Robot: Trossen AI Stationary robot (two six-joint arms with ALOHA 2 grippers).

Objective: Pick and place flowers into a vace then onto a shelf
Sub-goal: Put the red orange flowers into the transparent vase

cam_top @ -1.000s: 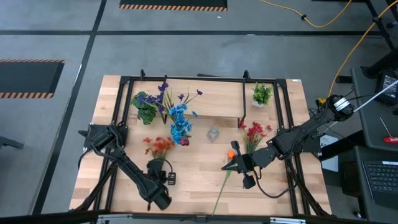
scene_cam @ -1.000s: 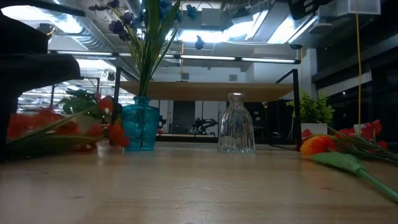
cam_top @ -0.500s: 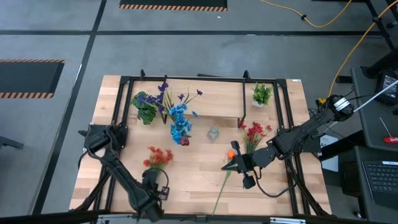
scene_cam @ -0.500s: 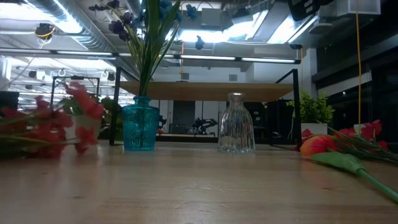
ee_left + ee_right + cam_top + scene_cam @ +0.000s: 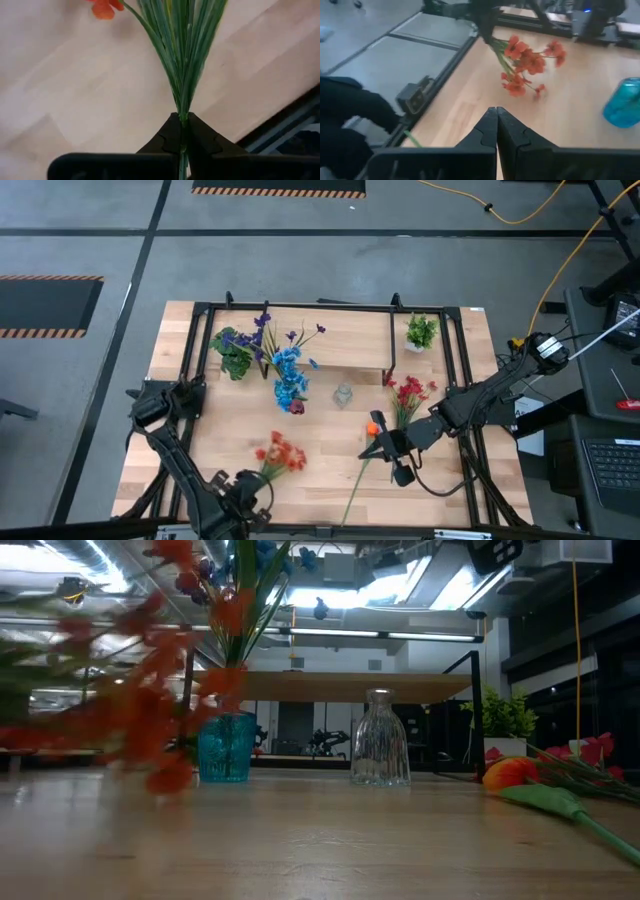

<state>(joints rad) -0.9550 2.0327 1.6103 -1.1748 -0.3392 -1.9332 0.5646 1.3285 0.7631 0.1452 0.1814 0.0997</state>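
Observation:
My left gripper point(image 5: 245, 485), near the table's front edge, is shut on an orange-red flower spray point(image 5: 280, 452), which shows blurred in the low view point(image 5: 160, 690). My right gripper point(image 5: 367, 448) hangs shut over the stem of the orange-bud flower point(image 5: 372, 427), which lies flat on the table, and nothing is between its fingers point(image 5: 496, 111). A blue vase point(image 5: 225, 745) holds blue and purple flowers. The clear glass vase point(image 5: 380, 740) stands empty beside it. A red spray point(image 5: 408, 392) lies on the table at the right. Behind the vases is the shelf point(image 5: 340, 686). My left gripper pinches the spray's bundled green stems point(image 5: 182, 116) between its two fingers, close to their lower end. A stem runs on back between the fingers point(image 5: 170, 135). The fingers come steeply from above. The spray is lifted clear of the table, and its blooms point(image 5: 283, 450) fan out toward the far right.
Two small potted plants stand at the far left point(image 5: 232, 350) and the far right point(image 5: 421, 332). Black frame legs point(image 5: 392, 345) carry the shelf. Bare tabletop point(image 5: 320, 470) lies between the two grippers.
My left gripper has moved toward the table's near edge, risen and rolled. The orange-red spray has come off the table. Its blooms have swung from the left toward the middle and now sit higher in the low view.

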